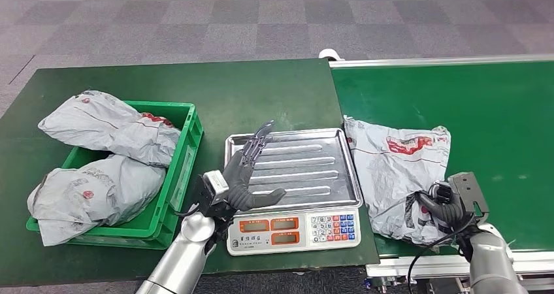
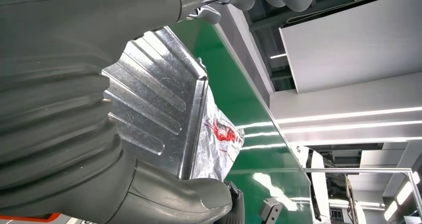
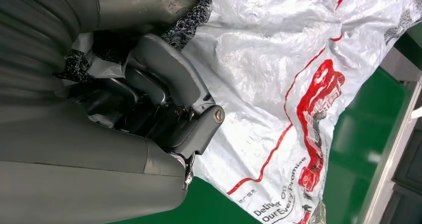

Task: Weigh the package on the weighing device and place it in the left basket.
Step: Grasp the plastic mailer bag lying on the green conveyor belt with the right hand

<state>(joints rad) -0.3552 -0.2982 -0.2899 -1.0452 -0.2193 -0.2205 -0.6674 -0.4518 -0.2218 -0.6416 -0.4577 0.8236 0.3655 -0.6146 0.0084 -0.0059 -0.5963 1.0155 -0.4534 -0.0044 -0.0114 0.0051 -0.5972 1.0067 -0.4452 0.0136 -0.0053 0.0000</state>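
My right hand (image 1: pixel 447 206) has its fingers curled into the near edge of the crinkled grey plastic mailer package (image 1: pixel 398 170) on the green conveyor belt (image 1: pixel 503 124), beside the ribbed steel scale pan (image 1: pixel 294 166), where my left hand (image 1: pixel 245 173) hovers with fingers spread wide, so I judge the slick film may slip out mid-lift.

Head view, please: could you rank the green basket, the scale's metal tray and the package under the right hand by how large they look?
1. green basket
2. metal tray and package: look alike, so I won't rank them.
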